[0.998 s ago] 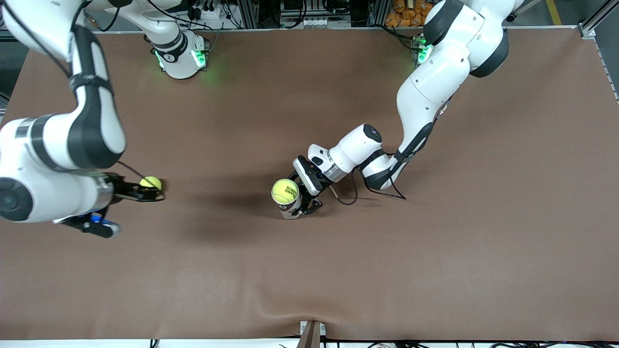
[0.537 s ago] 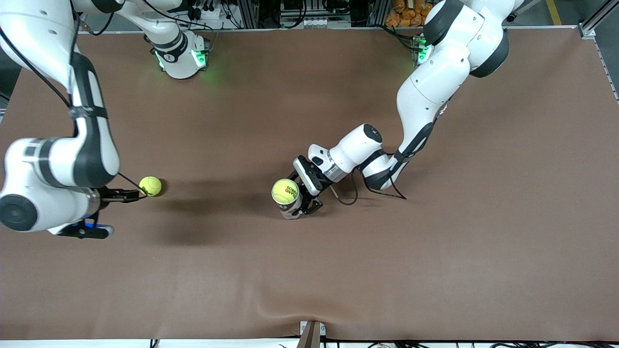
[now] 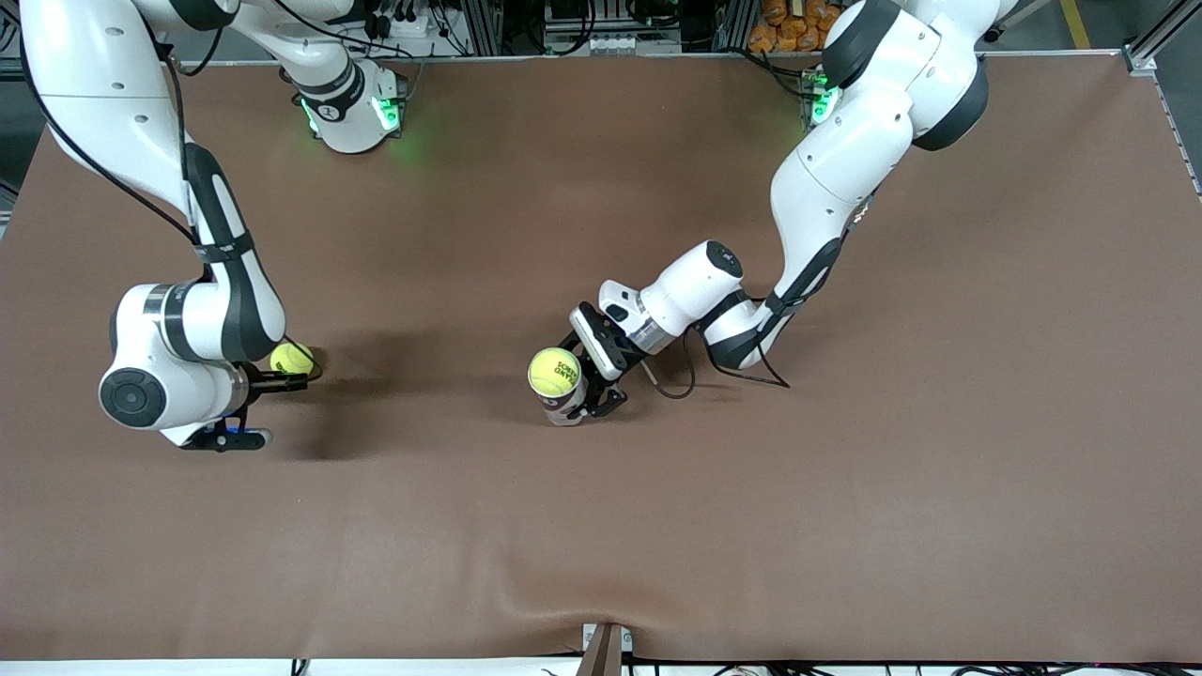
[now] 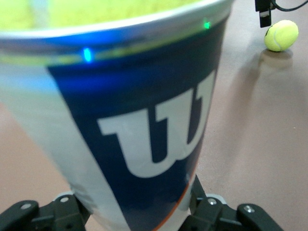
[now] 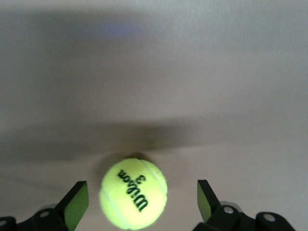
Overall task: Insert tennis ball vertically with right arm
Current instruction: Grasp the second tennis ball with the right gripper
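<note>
Jaws wide above yellow tennis ball [image 5: 134, 193].

Robotics lab — brown-covered table [image 3: 601, 526], aluminium framing [image 3: 1160, 38], cables along edge.

High front camera facing both robots, wrist cameras close to the table [image 3: 845, 488], both showing the loose tennis ball [image 5: 134, 193].

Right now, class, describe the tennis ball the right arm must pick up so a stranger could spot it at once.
Find the brown table, then its right arm's end. There a loose tennis ball lies on the table below the right gripper's open jaws. The other ball sits atop a can.
</note>
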